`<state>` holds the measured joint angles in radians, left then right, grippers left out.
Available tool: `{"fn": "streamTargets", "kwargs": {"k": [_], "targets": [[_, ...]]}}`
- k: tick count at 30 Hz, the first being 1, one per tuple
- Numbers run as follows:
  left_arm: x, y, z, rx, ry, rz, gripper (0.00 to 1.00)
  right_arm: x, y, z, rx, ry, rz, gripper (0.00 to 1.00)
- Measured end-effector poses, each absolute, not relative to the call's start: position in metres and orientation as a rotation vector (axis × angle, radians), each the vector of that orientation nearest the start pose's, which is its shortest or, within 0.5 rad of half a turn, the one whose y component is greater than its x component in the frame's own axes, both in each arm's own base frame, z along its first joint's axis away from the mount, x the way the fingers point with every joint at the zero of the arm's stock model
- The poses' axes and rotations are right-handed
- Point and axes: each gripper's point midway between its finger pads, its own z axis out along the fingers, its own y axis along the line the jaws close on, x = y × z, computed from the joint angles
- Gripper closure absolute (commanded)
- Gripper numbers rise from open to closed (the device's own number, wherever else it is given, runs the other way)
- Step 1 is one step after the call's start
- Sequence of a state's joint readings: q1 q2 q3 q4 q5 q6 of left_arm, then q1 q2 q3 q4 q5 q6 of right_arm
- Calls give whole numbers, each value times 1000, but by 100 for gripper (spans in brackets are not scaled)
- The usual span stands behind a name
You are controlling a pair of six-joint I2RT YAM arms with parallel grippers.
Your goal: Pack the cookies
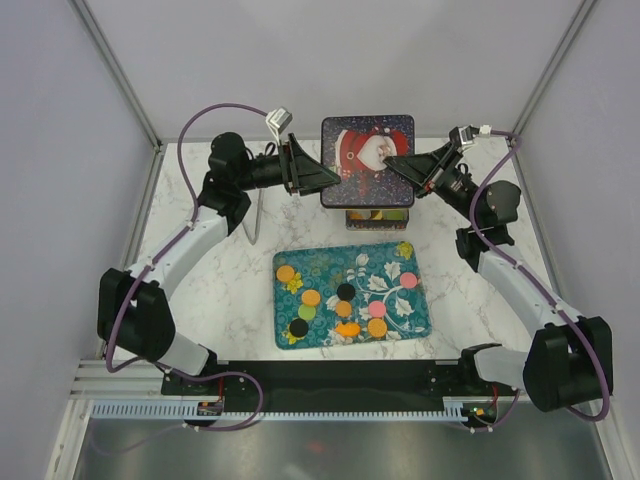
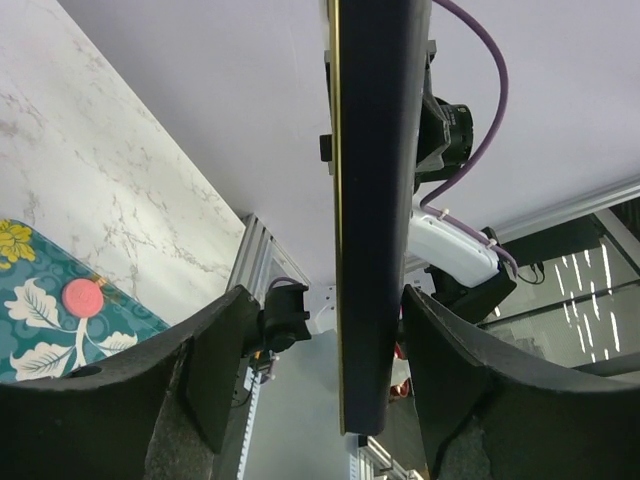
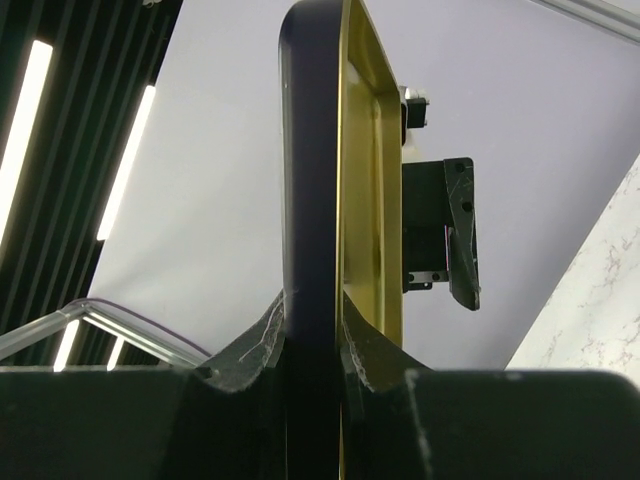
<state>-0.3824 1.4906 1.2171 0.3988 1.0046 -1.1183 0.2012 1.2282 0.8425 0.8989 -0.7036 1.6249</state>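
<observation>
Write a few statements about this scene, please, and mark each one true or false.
1. The lid bears a Santa picture. True.
2. The cookies lie on the bare marble. False: they lie on a teal flowered tray.
3. The right claw is clamped on the lid's rim. True.
4. The left claw is shut tight on the lid. False: the lid stands between its fingers, but the left wrist view shows a clear gap on one side.
5. The lid lies on the tray. False: it is held up over the tin, beyond the tray.
</observation>
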Motion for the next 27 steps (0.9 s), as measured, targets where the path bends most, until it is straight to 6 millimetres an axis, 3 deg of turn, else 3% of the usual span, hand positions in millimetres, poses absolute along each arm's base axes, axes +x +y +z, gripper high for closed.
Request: {"fn": "streamTargets", "kwargs": {"k": [2,11,19,23,27], "targets": [[298,-305,364,347,1826,-1852,39,302,211,414,214,1432,1925,100],[300,-308,376,357,1794,-1862,52,313,219,399,228,1468,1932,100],[307,-310,366,320,1826,-1881,71,319,220,393,222,1473,1923,99],[309,-311,368,319,1816,-1887,80,325,220,382,248,1491,1908,96],[316,-314,362,311,1826,-1899,87,330,217,377,255,1495,1878,86]]}}
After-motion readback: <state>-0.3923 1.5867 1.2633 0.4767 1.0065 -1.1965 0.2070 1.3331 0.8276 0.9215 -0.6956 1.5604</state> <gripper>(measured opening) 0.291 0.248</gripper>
